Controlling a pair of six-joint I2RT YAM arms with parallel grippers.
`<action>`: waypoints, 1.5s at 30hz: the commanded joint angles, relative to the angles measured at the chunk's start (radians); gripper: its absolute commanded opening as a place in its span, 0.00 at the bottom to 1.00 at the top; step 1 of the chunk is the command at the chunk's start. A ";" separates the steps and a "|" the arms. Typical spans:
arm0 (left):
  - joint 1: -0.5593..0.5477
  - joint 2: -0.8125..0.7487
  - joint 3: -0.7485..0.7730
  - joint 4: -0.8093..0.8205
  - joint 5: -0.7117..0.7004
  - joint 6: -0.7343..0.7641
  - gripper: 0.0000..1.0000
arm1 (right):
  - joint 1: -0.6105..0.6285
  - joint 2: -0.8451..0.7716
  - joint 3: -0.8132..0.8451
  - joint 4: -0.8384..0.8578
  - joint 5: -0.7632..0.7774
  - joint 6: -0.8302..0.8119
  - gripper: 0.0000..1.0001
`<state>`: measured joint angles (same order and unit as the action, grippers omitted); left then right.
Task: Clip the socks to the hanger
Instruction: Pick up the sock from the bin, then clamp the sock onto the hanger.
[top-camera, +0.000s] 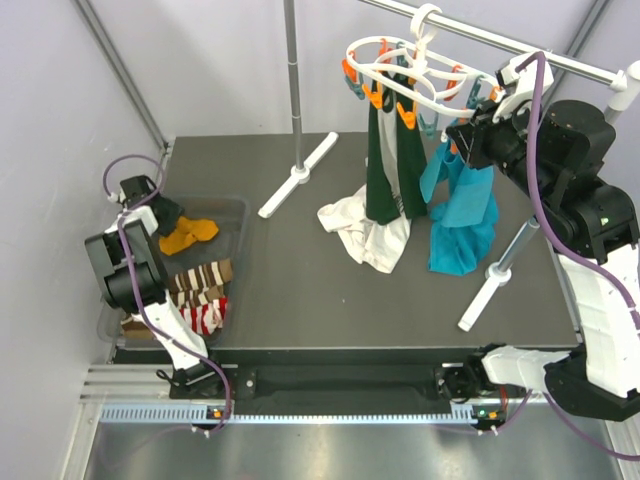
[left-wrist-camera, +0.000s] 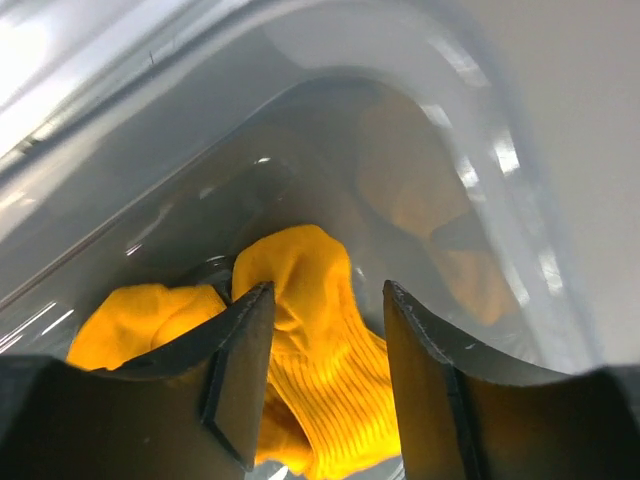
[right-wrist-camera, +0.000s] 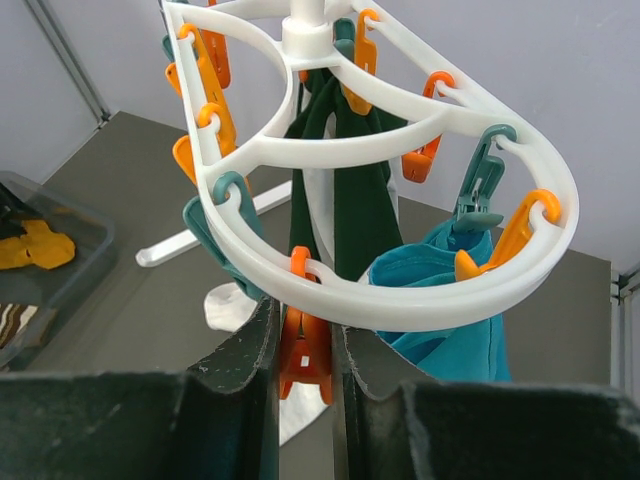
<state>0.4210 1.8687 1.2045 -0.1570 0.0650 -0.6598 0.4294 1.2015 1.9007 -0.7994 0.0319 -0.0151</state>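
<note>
While the hanger hangs by its hook from the grey rail above the far right part of the bench, the loose socks lie in a clear tray against the left edge. A mustard sock lies at the tray's far end, brown-and-cream striped socks lie in the middle, and a red-and-white striped sock lies nearest the tray's near right corner. From the hanger's clips dangle dark green socks, a white sock whose lower part pools on the bench top, and teal socks on the side toward the right edge. The right gripper is raised to the ring's underside, its fingers drawn narrow and pinching an orange clip that hangs from the frame's near rim. That arm climbs from the near right corner, its forearm standing steep along the right edge and its wrist bent leftward toward the hanger. The left gripper points down into the far end of the tray, its fingers about half open with the mustard sock bunched between them; the left finger meets the fabric's edge, and no squeeze shows. The left arm is folded up at the near left corner, elbow high above the tray, wrist tipped down and away.
</note>
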 joint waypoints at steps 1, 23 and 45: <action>0.007 0.041 0.038 0.008 0.042 -0.021 0.51 | 0.012 -0.011 0.018 0.017 -0.012 -0.009 0.00; -0.031 -0.282 0.046 0.011 0.212 0.028 0.00 | 0.012 -0.010 -0.003 0.025 -0.027 -0.003 0.00; -0.996 -0.536 0.053 0.536 0.670 0.241 0.00 | 0.012 -0.029 -0.017 0.026 -0.131 0.050 0.00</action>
<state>-0.5117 1.3075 1.1828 0.3042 0.7670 -0.5148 0.4294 1.1854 1.8778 -0.7841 -0.0471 0.0132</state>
